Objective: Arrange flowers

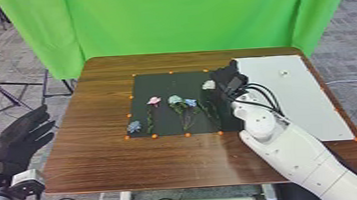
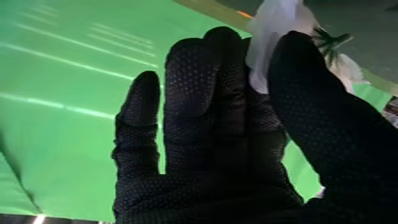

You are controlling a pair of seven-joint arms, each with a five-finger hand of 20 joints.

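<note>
Left hand: my left hand (image 1: 21,135) is off the black mat's (image 1: 162,81) left side, fingers loosely straight, holding nothing.
Blue flower: this one (image 1: 135,126) sits at the mat's near-left corner, little at risk.
Pink flower: its bloom (image 1: 154,100) is left of mid-mat; a careless sweep could nudge it.
Pale blue flower: mid-mat (image 1: 175,99), and its loose leaves could snag if I drag sideways.
White flower: far right on the mat (image 1: 209,85); squeeze too hard and petals crush, too soft and it slips.
Right hand: over the mat's right edge (image 1: 228,76), fingers nearly straight, thumb pinching white petals against them.
</note>
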